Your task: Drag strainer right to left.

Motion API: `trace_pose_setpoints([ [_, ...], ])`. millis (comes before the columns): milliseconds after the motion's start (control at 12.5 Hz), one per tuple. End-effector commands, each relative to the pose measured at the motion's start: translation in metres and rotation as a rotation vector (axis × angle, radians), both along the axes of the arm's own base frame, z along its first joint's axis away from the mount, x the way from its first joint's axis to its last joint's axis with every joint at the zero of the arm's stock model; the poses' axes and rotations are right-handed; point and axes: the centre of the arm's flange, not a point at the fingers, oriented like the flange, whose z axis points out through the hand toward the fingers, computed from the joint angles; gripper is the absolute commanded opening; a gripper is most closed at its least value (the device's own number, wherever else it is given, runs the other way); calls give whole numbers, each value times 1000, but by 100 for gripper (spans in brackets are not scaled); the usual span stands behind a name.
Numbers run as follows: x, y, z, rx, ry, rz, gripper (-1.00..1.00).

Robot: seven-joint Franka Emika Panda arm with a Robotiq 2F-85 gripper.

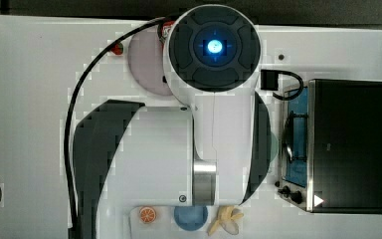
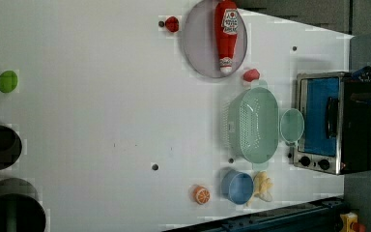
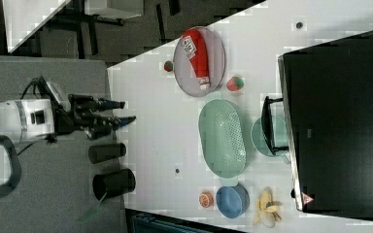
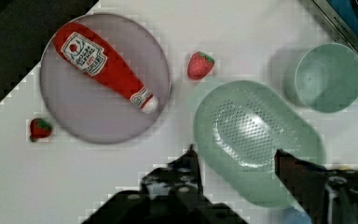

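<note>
Overhead, pincer (image 4: 235,156) open above the counter (image 2: 101,96), fingers apart and clear of the mint-green strainer (image 4: 256,140), strainer flat on the counter between the grey plate (image 4: 105,77) with ketchup bottle (image 4: 105,65) and green cup (image 4: 328,77), strawberry (image 4: 200,65) just beside its rim

The ketchup bottle (image 4: 103,65) bears a white label, illegible; the oven (image 3: 337,121) carries a warning triangle.
</note>
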Motion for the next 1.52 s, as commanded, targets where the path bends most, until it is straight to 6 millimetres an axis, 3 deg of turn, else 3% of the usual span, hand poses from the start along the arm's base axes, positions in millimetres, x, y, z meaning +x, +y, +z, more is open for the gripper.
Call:
trace_pose_setpoints([
  [80,-209,-46,67,32,-15,-88,59],
  [240,-207,-44,65,30,-14,-85,99],
  [400,-199,-41,52,26,4,-81,100],
  [560,-181,-37,22,19,21,-75,100],
  [800,-141,-32,-37,9,-8,-125,100],
  [1040,-109,-29,-110,2,19,-264,100],
  [1520,-64,-24,-254,-15,53,-533,100],
])
